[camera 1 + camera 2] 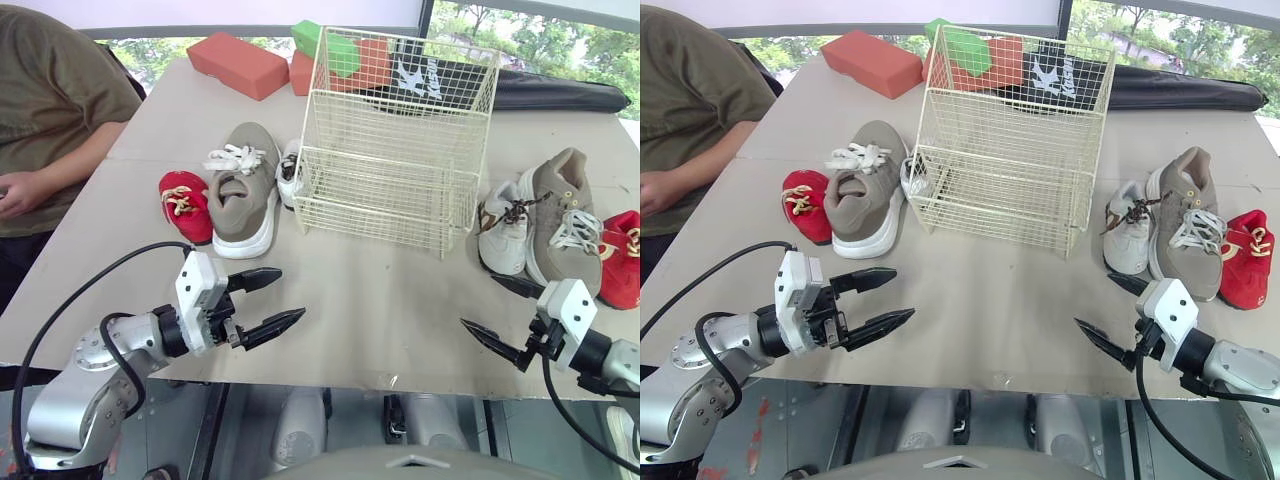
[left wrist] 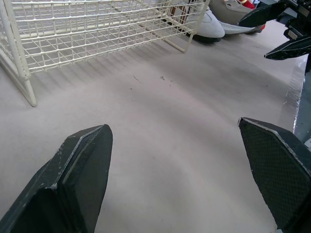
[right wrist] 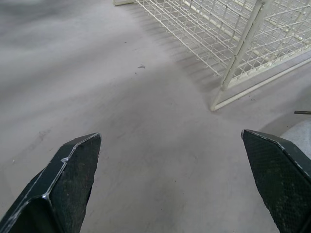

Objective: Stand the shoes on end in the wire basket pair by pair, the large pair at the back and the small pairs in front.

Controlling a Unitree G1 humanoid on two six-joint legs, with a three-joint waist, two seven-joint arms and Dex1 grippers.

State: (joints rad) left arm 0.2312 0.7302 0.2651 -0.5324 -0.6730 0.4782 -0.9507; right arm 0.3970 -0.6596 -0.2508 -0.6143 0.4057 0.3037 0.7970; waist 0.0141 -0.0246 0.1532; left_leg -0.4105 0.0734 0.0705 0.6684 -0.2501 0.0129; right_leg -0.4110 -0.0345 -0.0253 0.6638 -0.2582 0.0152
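Reading zero progress: head views show the basket (image 1: 390,150) empty mid-table, three shoes (image 1: 243,190) lying left of it, three more shoes (image 1: 563,220) right, left gripper (image 1: 290,293) and right gripper (image 1: 478,300) both released near the edge; left wrist view, jaws wide over the table (image 2: 170,121); right wrist view, same; every pair left to load.

The left arm (image 1: 85,375) is a chain of rounded silver-grey metal segments with a black collar at the wrist, and a thin black cable (image 1: 120,258) arcs over it. The left gripper (image 1: 290,293) has a boxy white housing (image 1: 200,288) and two black fingers (image 2: 274,165) tapering to points, their inner faces finely cross-hatched. The right arm (image 1: 612,362) and right gripper (image 1: 478,300) look alike, with a second black cable (image 1: 1139,405) underneath.
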